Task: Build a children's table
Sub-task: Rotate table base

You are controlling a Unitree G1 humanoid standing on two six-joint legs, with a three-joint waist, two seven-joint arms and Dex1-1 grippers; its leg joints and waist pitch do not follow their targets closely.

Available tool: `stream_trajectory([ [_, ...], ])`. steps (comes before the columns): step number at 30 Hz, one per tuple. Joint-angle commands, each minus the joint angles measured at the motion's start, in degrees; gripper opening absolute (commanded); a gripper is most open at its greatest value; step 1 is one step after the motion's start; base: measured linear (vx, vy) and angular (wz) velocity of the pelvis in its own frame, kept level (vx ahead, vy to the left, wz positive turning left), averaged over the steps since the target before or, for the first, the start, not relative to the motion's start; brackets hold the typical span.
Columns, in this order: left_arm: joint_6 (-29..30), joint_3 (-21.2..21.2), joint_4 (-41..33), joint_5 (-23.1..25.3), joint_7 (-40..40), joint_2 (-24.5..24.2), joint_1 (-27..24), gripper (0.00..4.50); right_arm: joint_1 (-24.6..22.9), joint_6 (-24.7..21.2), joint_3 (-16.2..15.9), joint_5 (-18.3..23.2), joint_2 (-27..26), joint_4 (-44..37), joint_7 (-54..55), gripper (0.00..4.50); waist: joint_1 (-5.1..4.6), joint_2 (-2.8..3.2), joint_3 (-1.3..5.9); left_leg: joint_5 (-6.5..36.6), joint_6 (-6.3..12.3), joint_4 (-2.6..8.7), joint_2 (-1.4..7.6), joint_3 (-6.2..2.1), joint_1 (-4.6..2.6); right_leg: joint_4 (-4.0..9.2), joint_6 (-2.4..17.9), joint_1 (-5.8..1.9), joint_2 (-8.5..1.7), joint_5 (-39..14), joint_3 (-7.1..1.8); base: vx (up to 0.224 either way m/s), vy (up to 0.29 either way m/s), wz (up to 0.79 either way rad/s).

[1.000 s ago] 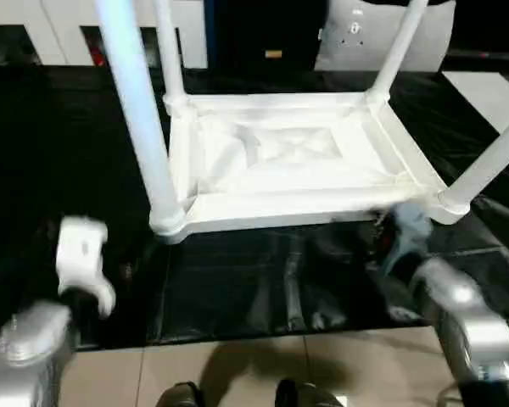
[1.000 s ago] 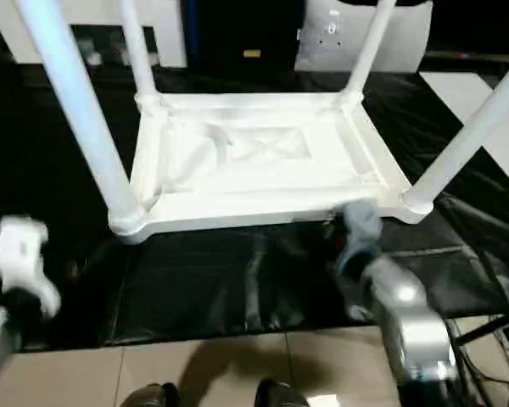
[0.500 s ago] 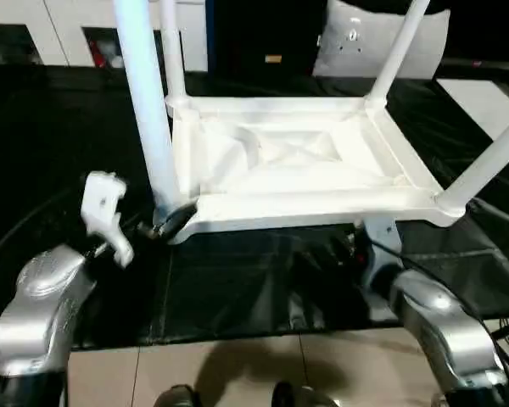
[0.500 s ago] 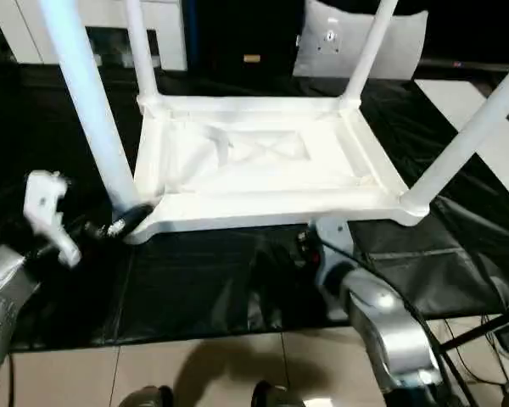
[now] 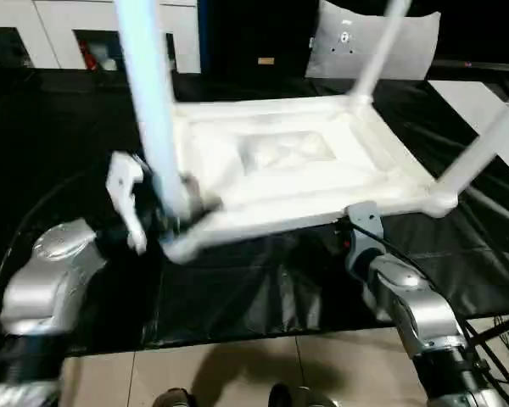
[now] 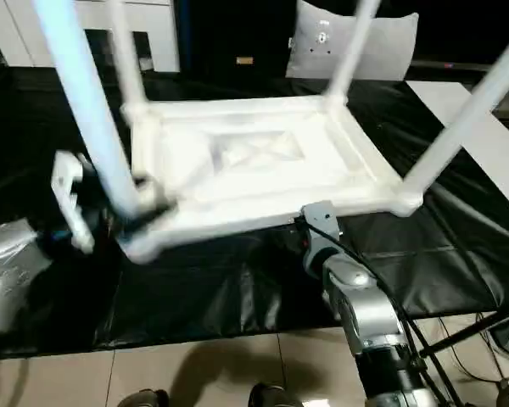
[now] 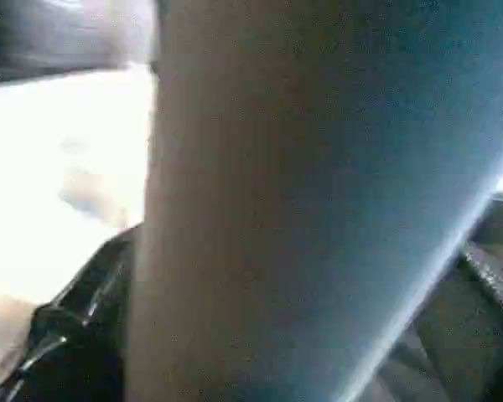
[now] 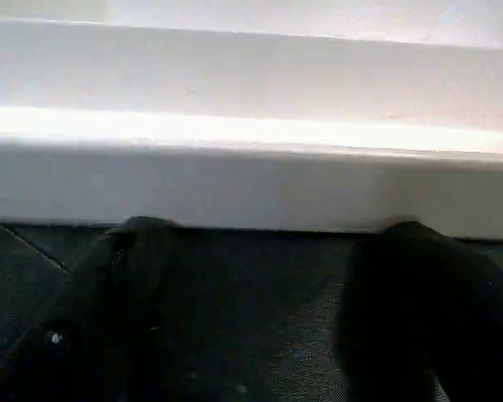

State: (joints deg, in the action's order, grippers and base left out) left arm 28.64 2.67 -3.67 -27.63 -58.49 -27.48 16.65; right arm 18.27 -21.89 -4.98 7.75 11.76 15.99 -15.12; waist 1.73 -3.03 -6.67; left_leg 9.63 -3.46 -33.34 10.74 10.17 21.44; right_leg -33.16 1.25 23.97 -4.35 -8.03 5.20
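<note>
The children's table (image 5: 288,161) lies upside down on a black sheet, all white, with its ribbed underside up and four legs pointing upward. My left gripper (image 5: 174,212) is at the base of the near-left leg (image 5: 157,127), open, one finger on each side of it. That leg (image 7: 302,201) stands very close in the left wrist view. My right gripper (image 5: 360,225) sits low against the table's near edge, right of its middle. In the right wrist view the right gripper (image 8: 260,310) is open with nothing between its black fingers (image 8: 101,310), facing the white rim (image 8: 251,184).
The black sheet (image 5: 263,288) covers a raised work surface under the table, and beige tiles (image 5: 237,373) begin near my feet (image 5: 174,397). A white cabinet (image 5: 34,34) stands at the back left and a pale grey panel (image 5: 373,42) behind the table. A flat white board (image 6: 492,127) lies at right.
My left gripper has moved right, up to the near-left leg. The table has turned a little, its near-left corner coming toward me. My right gripper has closed in on the near edge.
</note>
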Motion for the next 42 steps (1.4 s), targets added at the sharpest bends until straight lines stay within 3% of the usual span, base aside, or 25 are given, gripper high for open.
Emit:
stream_trajectory([
  [1, 5.0, -4.3, -6.4, -3.6, -4.6, -2.1, -1.8, 4.42, 1.4, 1.1, -1.4, -0.1, -0.9, -0.5, -0.8, 4.50, 0.19, 0.71, 4.18, 15.2, -1.13, 4.30, 2.47, -0.81, -0.89, 2.96, 9.6, -3.07, -3.97, -19.0, -3.47, 0.000, 0.000, 0.00],
  [6, 6.3, -8.5, -10.3, -4.2, -5.2, -2.3, -3.6, 4.42, 2.8, 2.8, -1.9, -1.0, -2.1, 1.6, -1.4, 4.50, -0.31, 0.34, 3.83, 17.1, -1.25, 4.28, 2.15, -0.76, -1.07, 4.05, 6.9, -2.81, -3.85, -26.3, -3.39, 0.000, 0.000, 0.00],
  [12, 7.1, -16.3, -14.0, -3.3, -1.7, 4.5, -3.0, 4.42, 5.0, 5.0, -4.4, -2.6, -4.3, 4.6, -3.0, 4.50, -0.69, 0.39, 4.10, 16.4, -1.46, 4.15, 2.22, -0.84, -0.83, 3.97, 6.4, -2.99, -3.76, -25.4, -3.37, 0.000, 0.000, 0.00],
  [15, 6.7, -17.2, -13.6, -2.8, -0.7, 6.1, -2.5, 4.42, 5.3, 5.1, -4.6, -2.8, -4.7, 4.7, -2.9, 4.50, -1.22, 0.10, 4.21, 16.0, -0.99, 4.02, 2.07, -0.84, -0.64, 4.04, 6.0, -3.10, -3.69, -25.4, -3.30, 0.000, 0.000, 0.00],
  [21, 0.2, -20.5, -4.8, 4.0, 5.8, 14.6, 3.2, 4.42, 6.3, 7.0, -4.0, -4.1, -5.8, 7.7, -2.3, 4.50, -1.35, -0.17, 4.52, 13.9, 0.03, 3.73, 2.00, -0.67, -0.42, 4.01, 6.1, -3.27, -3.55, -22.8, -3.28, 0.000, 0.000, 0.00],
  [24, -3.8, -19.9, 0.9, 7.8, 10.1, 17.0, 6.6, 4.42, 5.8, 7.3, -3.4, -4.7, -5.5, 7.9, -1.7, 4.50, -1.19, -0.05, 4.77, 12.7, 0.36, 3.58, 1.97, -0.62, -0.46, 3.77, 6.5, -3.38, -3.53, -20.9, -3.26, 0.000, 0.000, 0.00],
  [25, -4.9, -19.6, 2.2, 8.7, 11.4, 17.4, 7.3, 4.42, 5.6, 7.3, -3.3, -4.8, -5.3, 7.9, -1.5, 4.50, -1.18, 0.16, 4.68, 13.6, 0.49, 3.51, 1.88, -0.50, -0.68, 4.23, 6.1, -3.15, -3.28, -21.6, -3.19, 0.000, 0.000, 0.00],
  [26, -6.9, -19.1, 3.9, 10.0, 12.7, 17.6, 8.2, 4.42, 5.2, 7.1, -3.0, -4.9, -5.1, 7.9, -1.4, 4.50, -0.98, 0.08, 4.83, 13.5, 0.46, 3.47, 1.92, -0.55, -0.83, 4.14, 6.1, -3.25, -3.44, -21.5, -3.18, 0.000, 0.000, 0.00],
  [27, -8.6, -18.0, 5.7, 10.9, 14.3, 17.8, 9.3, 4.42, 4.6, 6.7, -2.5, -5.0, -4.5, 7.8, -1.0, 4.50, -0.92, -0.04, 4.83, 13.2, 0.49, 3.59, 2.00, -0.67, -0.51, 3.99, 6.1, -3.51, -3.55, -21.4, -3.16, 0.000, 0.000, 0.00],
  [31, -10.5, -16.4, 7.5, 11.6, 16.0, 18.0, 10.6, 4.42, 3.4, 6.2, -1.2, -5.2, -3.4, 8.0, -0.2, 4.50, -0.66, -0.03, 5.15, 12.4, 0.70, 3.43, 2.07, -0.64, -0.56, 3.76, 7.0, -3.58, -3.65, -19.9, -3.14, 0.000, 0.000, 0.00],
  [36, -11.3, -15.3, 6.5, 10.8, 16.1, 19.0, 10.3, 4.42, 0.0, 6.4, 1.6, -4.5, -0.4, 6.4, -1.4, 4.50, 0.28, 0.00, 5.02, 13.3, 1.12, 3.38, 2.19, -0.41, -0.93, 3.98, 7.3, -3.31, -3.63, -20.9, -3.11, 0.000, 0.000, 0.00],
  [40, -10.4, -16.8, 5.5, 9.7, 12.3, 16.4, 8.7, 4.42, -2.4, 5.7, 3.3, -2.8, 2.5, 3.0, -4.4, 4.50, 0.70, -0.04, 4.93, 15.0, 0.94, 3.56, 2.21, -0.58, -0.93, 4.35, 6.2, -3.33, -3.74, -24.4, -2.95, 0.000, 0.000, 0.00],
  [42, -9.2, -19.0, 5.1, 9.1, 4.1, 10.8, 7.1, 4.42, -3.3, 5.2, 4.4, -0.5, 4.8, 0.5, -8.0, 4.50, 0.86, 0.31, 5.00, 15.4, 1.04, 3.58, 2.21, -0.74, -1.08, 4.50, 5.4, -3.31, -3.80, -25.6, -2.93, 0.000, 0.000, 0.00],
])
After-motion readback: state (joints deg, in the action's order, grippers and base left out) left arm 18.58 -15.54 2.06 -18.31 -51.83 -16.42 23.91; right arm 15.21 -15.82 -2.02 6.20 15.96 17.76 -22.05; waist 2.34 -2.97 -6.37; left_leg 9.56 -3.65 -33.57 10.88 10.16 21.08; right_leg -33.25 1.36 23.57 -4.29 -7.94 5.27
